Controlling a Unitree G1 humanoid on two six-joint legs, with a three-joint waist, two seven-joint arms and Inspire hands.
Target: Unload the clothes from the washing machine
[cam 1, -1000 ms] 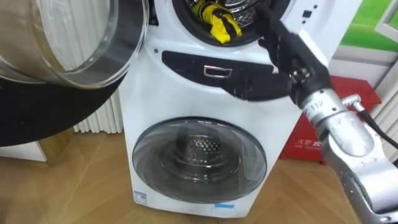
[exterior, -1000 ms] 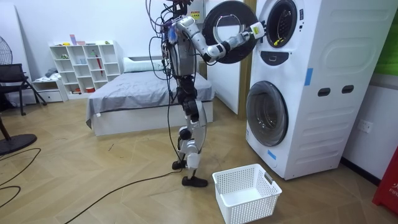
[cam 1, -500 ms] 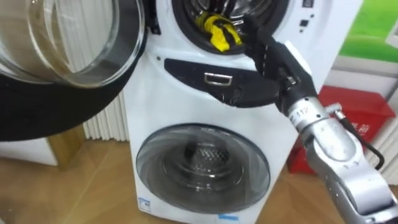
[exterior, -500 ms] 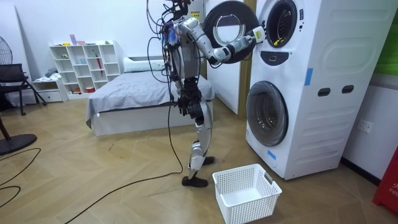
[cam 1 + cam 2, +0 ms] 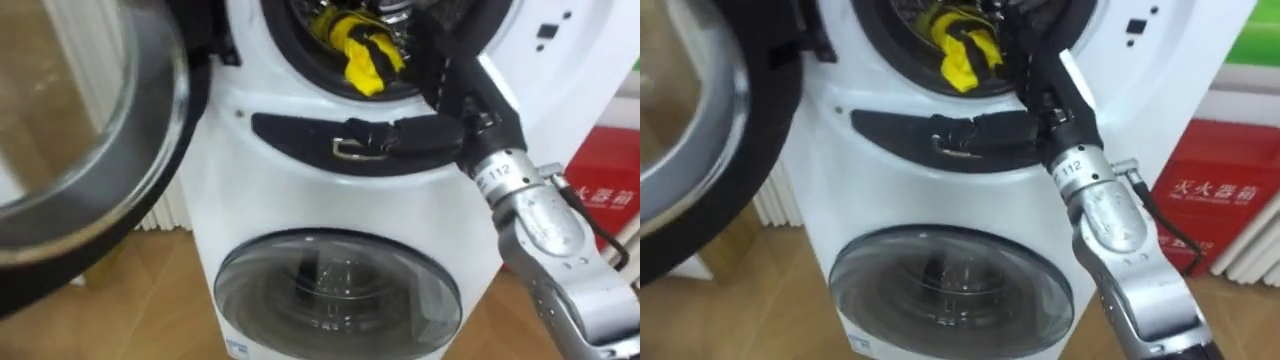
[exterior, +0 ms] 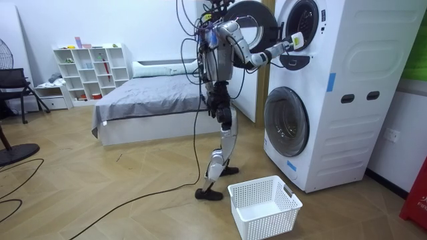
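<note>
A bedroom with a wood floor [image 6: 100,193]: a bed [image 6: 147,107] and a white shelf [image 6: 90,70] stand at the back, and a tall white washer [image 6: 347,133] with two drums stands at the room view's right. The robot stands close before the washer with its right arm raised to the upper drum. That drum's door [image 6: 250,27] is swung wide beside the robot's head, which leaves the opening free. The right hand [image 6: 292,43] is at the mouth of the drum. A white basket [image 6: 263,207] sits on the floor near the robot's feet, likely placed there to take whatever comes out.

In the left eye view, a yellow cloth [image 5: 362,50] lies in the upper drum at the bottom of its opening. The dark hand runs up past the black panel [image 5: 300,135] into the opening, just right of the cloth and close against it. The lower door [image 5: 335,300] is closed. A red box [image 5: 605,170] stands to the right of the washer.

In the right eye view the hand lies the same way, but its fingertips are lost against the dark drum beside the cloth. I cannot tell whether they are curled on the cloth or straight. The cloth is not yet out of the drum, so this looks like the reach for the grasp.
</note>
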